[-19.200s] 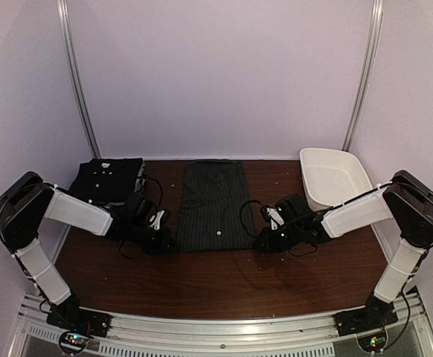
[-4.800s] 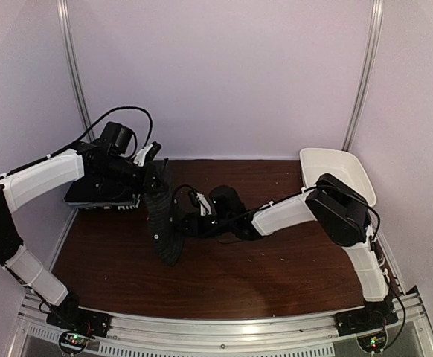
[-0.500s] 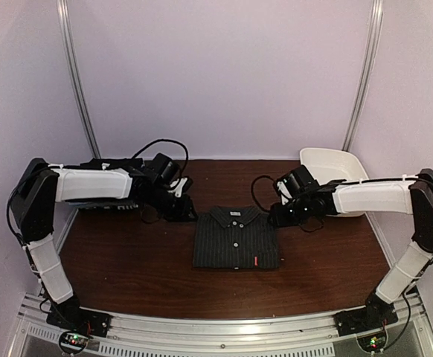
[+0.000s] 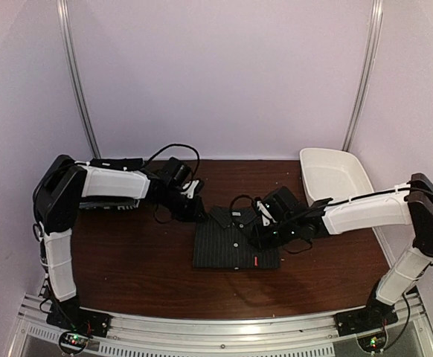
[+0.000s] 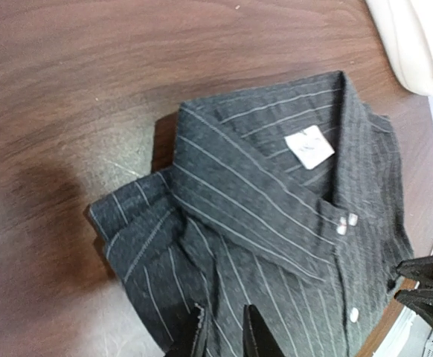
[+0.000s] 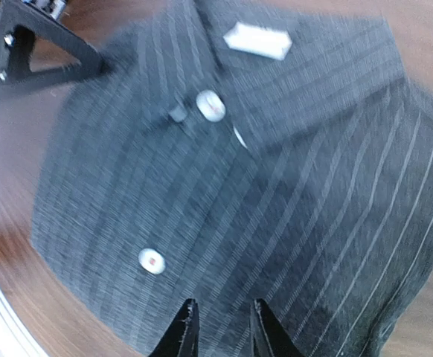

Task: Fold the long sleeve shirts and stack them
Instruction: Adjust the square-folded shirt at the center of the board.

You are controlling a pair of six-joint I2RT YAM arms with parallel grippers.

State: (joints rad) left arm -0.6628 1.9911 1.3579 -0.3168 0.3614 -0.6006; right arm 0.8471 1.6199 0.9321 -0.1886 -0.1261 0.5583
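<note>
One pinstriped long sleeve shirt (image 4: 231, 245) lies folded, collar to the back, in the middle of the table. My left gripper (image 4: 195, 211) sits at its back left corner. In the left wrist view that gripper (image 5: 222, 321) hovers low over the shirt's (image 5: 276, 223) rumpled shoulder, jaws a narrow gap apart, with a crease running toward the gap. My right gripper (image 4: 264, 227) is over the shirt's right half. In the right wrist view, which is blurred, it (image 6: 224, 311) is slightly open just above the cloth (image 6: 276, 186). A second dark shirt (image 4: 106, 203) is mostly hidden behind the left arm.
A white tub (image 4: 334, 177) stands at the back right; its edge (image 5: 417, 37) shows in the left wrist view. The right gripper's black fingers (image 5: 425, 286) appear beside the shirt there, and the left gripper's fingers (image 6: 45, 59) show by the collar in the right wrist view.
Both grippers have come in from beside the collar onto the shirt: the left to its back left corner, the right leftward over its right half. The shirt has not moved.
</note>
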